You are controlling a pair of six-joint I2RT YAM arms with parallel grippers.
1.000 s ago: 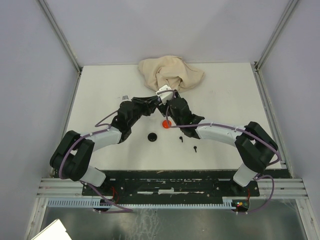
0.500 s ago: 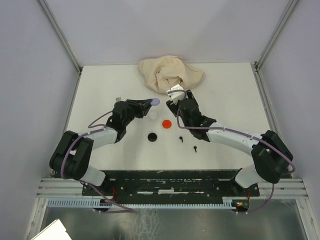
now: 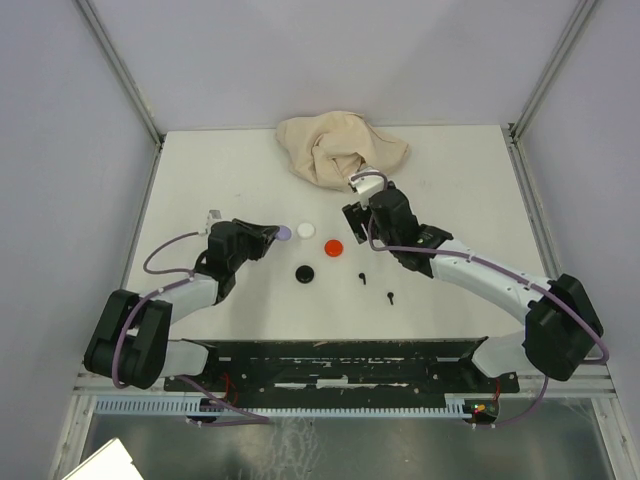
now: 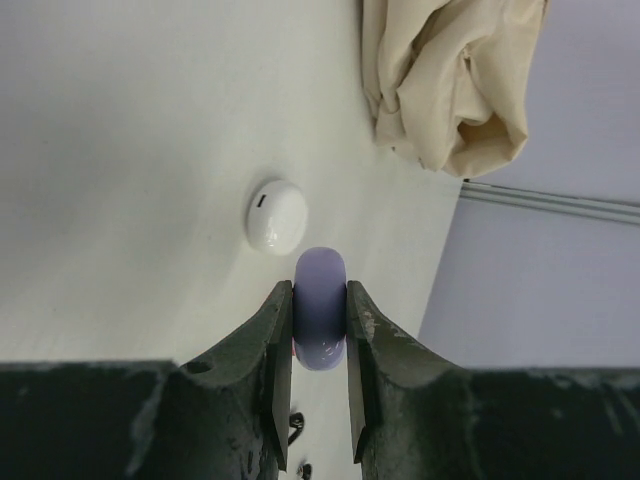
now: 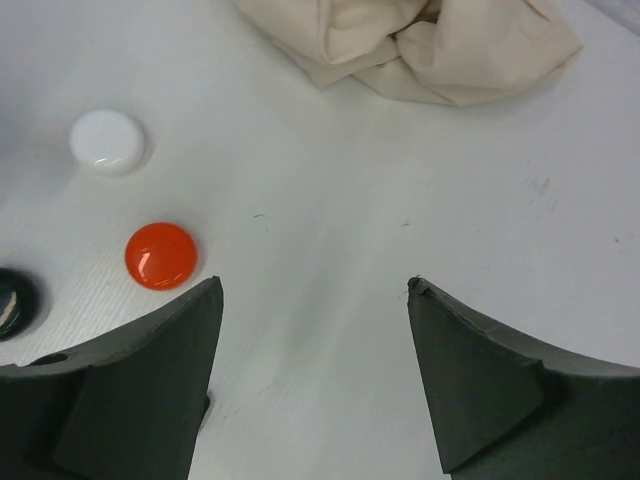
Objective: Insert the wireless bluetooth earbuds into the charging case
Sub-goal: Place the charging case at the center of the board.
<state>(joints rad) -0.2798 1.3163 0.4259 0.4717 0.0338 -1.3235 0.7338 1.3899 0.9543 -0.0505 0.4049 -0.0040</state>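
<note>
My left gripper [image 3: 272, 236] is shut on a lavender round charging case [image 3: 283, 233], held on edge between the fingers above the table in the left wrist view [image 4: 320, 310]. A white case [image 3: 305, 230] lies just beyond it [image 4: 277, 215]. A red case [image 3: 333, 245] and a black case [image 3: 304, 273] lie near the middle. Two black earbuds [image 3: 362, 279] [image 3: 391, 296] lie to the right of the black case. My right gripper [image 3: 353, 222] is open and empty over bare table [image 5: 315, 285], right of the red case [image 5: 160, 255]. No other earbuds show.
A crumpled beige cloth bag [image 3: 340, 148] lies at the back middle of the white table [image 3: 460, 190], just beyond the right gripper [image 5: 420, 40]. Grey walls close in the table on three sides.
My left gripper has drawn back from the cloth bag to the left and nearer, carrying the lavender case. My right gripper has moved away to the right. The white case now lies uncovered on the table.
</note>
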